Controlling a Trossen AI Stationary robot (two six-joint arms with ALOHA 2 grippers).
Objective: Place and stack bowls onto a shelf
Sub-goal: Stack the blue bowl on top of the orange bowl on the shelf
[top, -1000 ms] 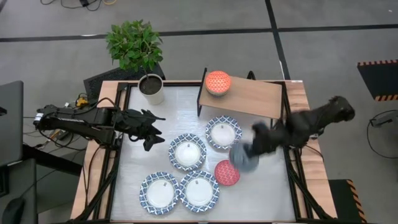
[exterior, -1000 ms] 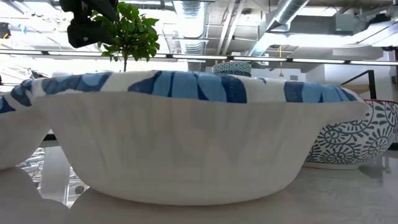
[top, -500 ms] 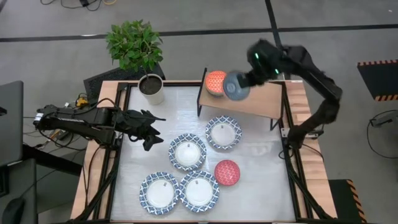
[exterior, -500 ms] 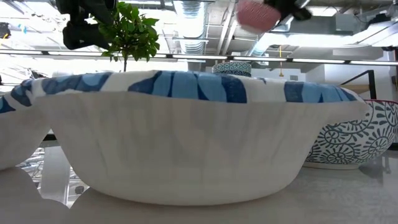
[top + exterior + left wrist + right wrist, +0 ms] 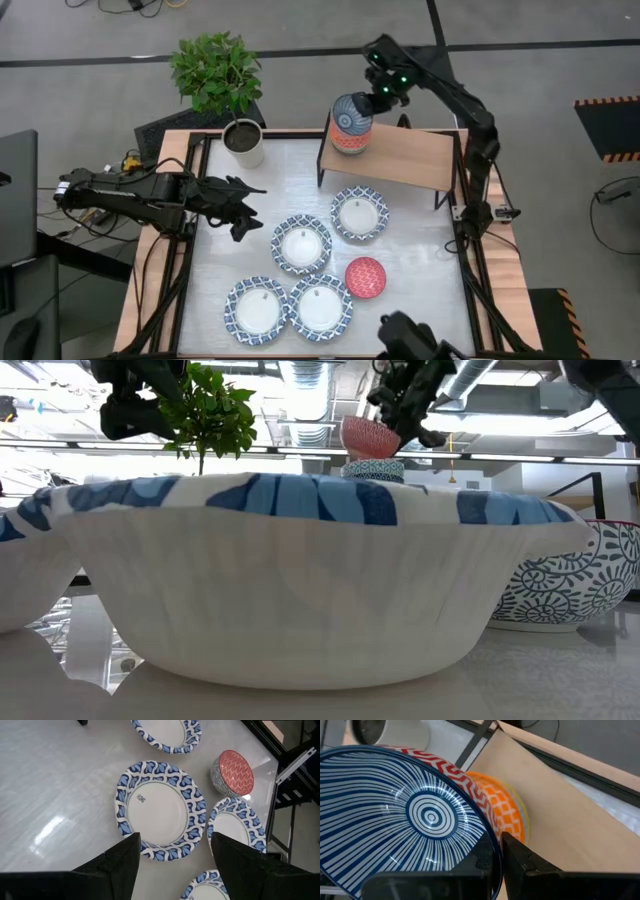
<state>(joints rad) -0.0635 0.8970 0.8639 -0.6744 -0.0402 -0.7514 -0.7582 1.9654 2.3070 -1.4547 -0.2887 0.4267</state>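
the right gripper (image 5: 366,100) is hanging over the far left end of the shelf (image 5: 410,155), pinching the rim of a striped blue bowl (image 5: 350,115) between its fingers (image 5: 520,860). the bowl is tilting on its side, its blue-and-white lined inside showing in the right wrist view (image 5: 415,820). it is sitting just above, or on, a small orange bowl at that end of the shelf; whether it is touching that bowl, i cannot tell. in the right wrist view an orange checked bowl (image 5: 502,810) is lying right behind the striped one, over the light wooden board (image 5: 560,815).

the left gripper (image 5: 243,205) is waiting over the left side of the table (image 5: 420,270), its fingers (image 5: 117,865) standing wide apart with nothing between them, above a wide blue-and-white bowl (image 5: 160,810).

four wide blue-and-white bowls are sitting on the table: one near the shelf (image 5: 360,213), one at the middle (image 5: 302,244), and two side by side at the near edge (image 5: 257,309) (image 5: 321,308). a small red bowl (image 5: 365,277) is standing just right of the middle one, near the table's centre. a potted plant (image 5: 228,90) is standing at the far left corner.

in the low view one wide bowl (image 5: 300,580) is filling the foreground, and the right gripper (image 5: 405,400) is holding the small bowl (image 5: 368,435) high behind it.
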